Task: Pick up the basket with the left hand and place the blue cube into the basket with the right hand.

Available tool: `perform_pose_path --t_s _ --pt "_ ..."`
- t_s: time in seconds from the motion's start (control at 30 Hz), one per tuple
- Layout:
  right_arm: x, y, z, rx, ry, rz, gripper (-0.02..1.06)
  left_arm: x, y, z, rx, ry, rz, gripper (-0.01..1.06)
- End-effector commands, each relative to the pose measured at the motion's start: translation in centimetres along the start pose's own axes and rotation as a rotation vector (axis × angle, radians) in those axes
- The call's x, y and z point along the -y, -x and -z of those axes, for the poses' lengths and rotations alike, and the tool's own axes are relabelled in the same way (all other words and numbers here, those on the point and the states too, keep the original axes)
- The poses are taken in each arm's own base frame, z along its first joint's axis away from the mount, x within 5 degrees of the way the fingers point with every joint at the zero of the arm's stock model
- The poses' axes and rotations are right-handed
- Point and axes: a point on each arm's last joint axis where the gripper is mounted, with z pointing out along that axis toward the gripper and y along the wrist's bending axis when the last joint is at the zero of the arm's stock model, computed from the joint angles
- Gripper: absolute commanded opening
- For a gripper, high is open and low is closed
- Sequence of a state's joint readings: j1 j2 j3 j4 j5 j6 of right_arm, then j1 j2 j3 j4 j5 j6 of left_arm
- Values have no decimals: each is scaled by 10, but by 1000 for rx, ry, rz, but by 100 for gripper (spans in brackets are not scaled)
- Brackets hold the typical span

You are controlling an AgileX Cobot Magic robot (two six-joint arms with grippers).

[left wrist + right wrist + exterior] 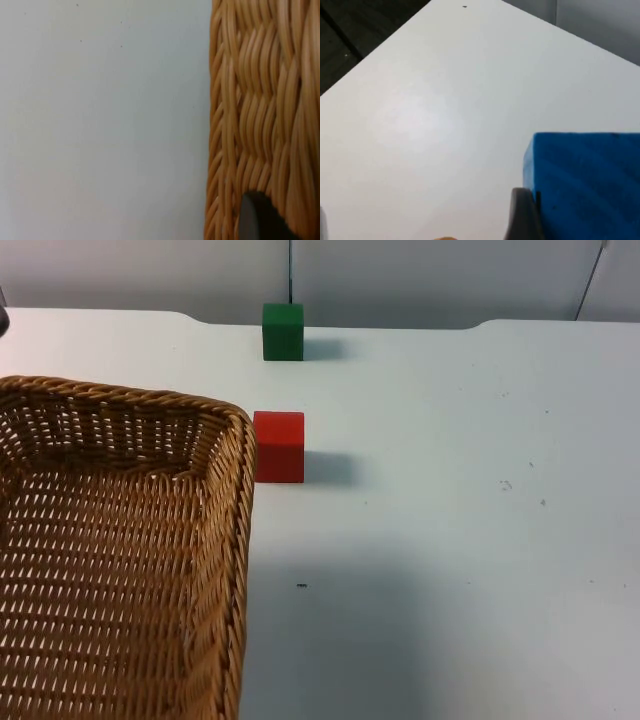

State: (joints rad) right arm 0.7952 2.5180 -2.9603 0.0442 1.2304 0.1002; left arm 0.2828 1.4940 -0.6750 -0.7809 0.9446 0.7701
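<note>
On white table point(450, 540): cubes; also in view: basket.

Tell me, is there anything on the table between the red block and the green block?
No. In the top view, only bare white table lies between the red cube and the green cube.

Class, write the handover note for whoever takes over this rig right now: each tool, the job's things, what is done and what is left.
Left tool: at the wicker basket's outer wall; grip unclear.
Right tool: right beside the blue cube, a fingertip at its side; grasp not confirmed.
A red cube sits beside the basket's far corner, and a green cube stands near the wall.
Done: nothing in the basket.
Left: drop blue cube in basket.
</note>
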Motion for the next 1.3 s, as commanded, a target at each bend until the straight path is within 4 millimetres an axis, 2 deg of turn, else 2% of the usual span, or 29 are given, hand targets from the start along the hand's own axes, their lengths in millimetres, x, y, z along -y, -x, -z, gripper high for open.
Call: perform_pose_path --t_s 0.0,0.1,0.2,0.27,0.43,0.6,0.7,0.73,0.8,0.87,0.93,1.03,1.1,1.27 --pt "7 5 7 28 -27 30 0 3 0 1 8 -29 16 0" --pt "16 8 7 52 -40 46 0 4 0 1 7 -35 18 0" --pt "28 19 10 167 -173 121 0 5 1 1 23 -56 19 0" --pt "29 21 10 181 -194 113 0 6 2 1 27 -64 10 0" --pt "9 16 8 146 -77 170 0 6 2 1 31 -65 4 0" --pt "-1 12 7 112 25 183 0 6 1 1 24 -58 -3 0" --pt "-1 13 7 123 32 205 0 6 1 1 24 -58 -3 0" --pt "4 14 8 124 25 200 0 6 1 1 22 -59 -3 0" --pt "8 16 12 127 41 180 0 6 1 1 22 -59 -3 0" --pt "16 24 32 148 60 153 0 6 1 1 25 -57 -3 0" --pt "29 26 45 109 3 141 0 5 2 1 32 -54 0 0" --pt "39 25 59 72 -66 153 0 5 2 1 36 -55 2 0" --pt "39 20 72 23 -77 176 0 5 3 1 37 -54 2 0" --pt "33 -7 75 -103 -99 237 0 5 3 1 37 -54 2 0"
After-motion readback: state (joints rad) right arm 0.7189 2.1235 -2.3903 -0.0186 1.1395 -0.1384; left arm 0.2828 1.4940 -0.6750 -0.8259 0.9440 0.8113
